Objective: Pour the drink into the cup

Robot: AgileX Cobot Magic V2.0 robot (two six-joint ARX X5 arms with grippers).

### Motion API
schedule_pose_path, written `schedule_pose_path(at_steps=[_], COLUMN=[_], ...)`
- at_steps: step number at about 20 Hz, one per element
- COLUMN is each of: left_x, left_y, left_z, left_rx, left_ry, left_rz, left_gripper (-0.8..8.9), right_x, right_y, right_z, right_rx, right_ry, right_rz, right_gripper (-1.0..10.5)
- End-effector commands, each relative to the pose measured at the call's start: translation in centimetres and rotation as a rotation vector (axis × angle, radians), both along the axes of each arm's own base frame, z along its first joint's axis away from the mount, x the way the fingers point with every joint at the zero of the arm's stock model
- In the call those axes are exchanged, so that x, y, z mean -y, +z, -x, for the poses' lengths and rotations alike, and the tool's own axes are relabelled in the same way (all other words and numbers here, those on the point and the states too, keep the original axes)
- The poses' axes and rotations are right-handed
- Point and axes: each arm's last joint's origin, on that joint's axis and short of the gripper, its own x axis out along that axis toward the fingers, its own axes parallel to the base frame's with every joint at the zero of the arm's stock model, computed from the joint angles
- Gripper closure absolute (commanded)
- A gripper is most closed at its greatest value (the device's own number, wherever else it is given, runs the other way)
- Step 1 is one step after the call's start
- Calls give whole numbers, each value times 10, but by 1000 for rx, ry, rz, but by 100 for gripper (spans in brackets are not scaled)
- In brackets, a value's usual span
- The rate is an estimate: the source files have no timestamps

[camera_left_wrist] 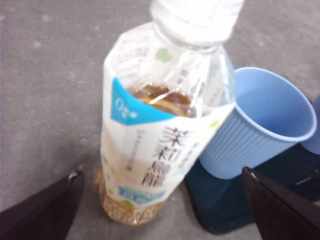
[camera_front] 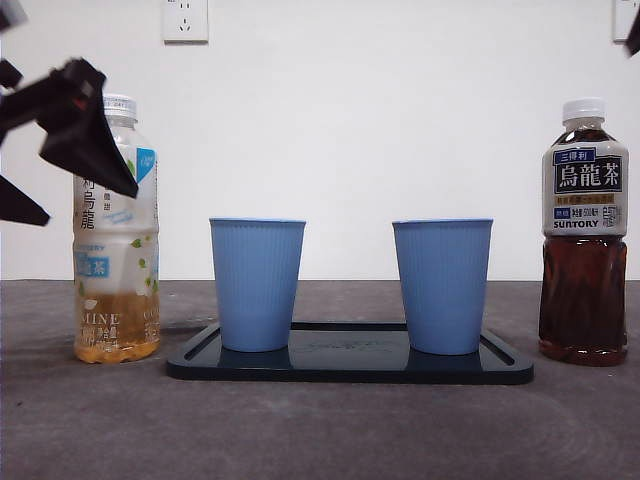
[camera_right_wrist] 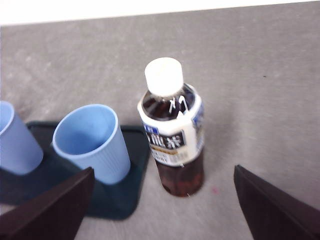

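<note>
Two claws gape empty; left claw (camera_left_wrist: pixel 160 210) straddles the upright jasmine tea bottle (camera_left_wrist: pixel 160 150); right claw (camera_right_wrist: pixel 165 210) waits above.

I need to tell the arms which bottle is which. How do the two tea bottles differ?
The pale jasmine tea bottle holds light amber liquid, about half full; the dark oolong tea bottle is nearly full of dark brown tea. The jasmine bottle wears a long white-and-blue wrap; the oolong bottle has a short label band. The open left gripper is closing in on the jasmine bottle. Both stand upright, white-capped, beside the tray.
</note>
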Motion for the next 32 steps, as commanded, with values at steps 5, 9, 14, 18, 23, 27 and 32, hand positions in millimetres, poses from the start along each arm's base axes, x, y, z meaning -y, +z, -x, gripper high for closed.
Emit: schedule_pose_path(at_steps=[5, 9, 14, 18, 23, 27, 32], left_x=[15, 27, 30, 31, 30, 30, 32], left_y=[-19, -26, -34, -46, -61, -64, -65], left_z=[-24, -29, -33, -35, -32, -33, -36], left_rx=[42, 94, 94, 106, 131, 165, 198], left_ry=[-37, -20, 14, 17, 28, 33, 46], left_rz=[-24, -100, -163, -158, -121, -102, -61], left_gripper=[328, 378, 378, 377, 377, 377, 377], right_x=[10, 12, 12, 12, 12, 12, 12], right_y=[39, 51, 52, 52, 52, 52, 52], right_z=[27, 32, 32, 32, 32, 32, 32], right_rx=[85, 127, 130, 131, 134, 136, 140], right_ry=[31, 43, 46, 48, 50, 51, 51], right_rz=[33, 52, 58, 63, 68, 70, 68], right_gripper=[502, 502, 502, 502, 502, 502, 502])
